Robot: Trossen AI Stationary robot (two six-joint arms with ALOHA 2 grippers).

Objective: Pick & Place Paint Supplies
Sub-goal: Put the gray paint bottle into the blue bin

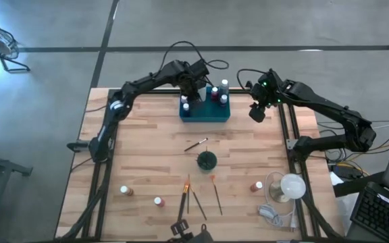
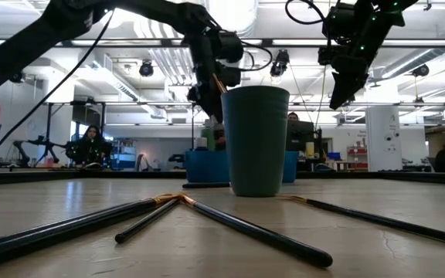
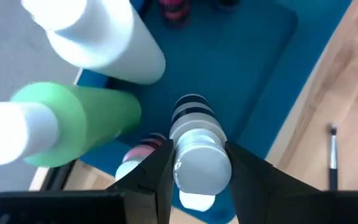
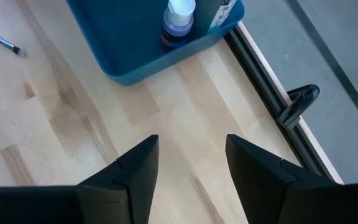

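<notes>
While the left gripper hangs over the teal tray at the far side of the table in the high view, the right gripper stands just beside the tray's right end, over bare wood. Several white-capped bottles stand in the tray. A dark green cup is in the middle of the table, one paintbrush lies between it and the tray, more brushes lie near the front edge, and three bottles stand apart at the front.

In the low view the cup hides most of the tray, and the brushes lie in front.

In the left wrist view the fingers are closed on a grey bottle above the tray, beside a green bottle.

In the right wrist view the fingers are apart and hold nothing; a blue bottle stands in the tray's corner.
</notes>
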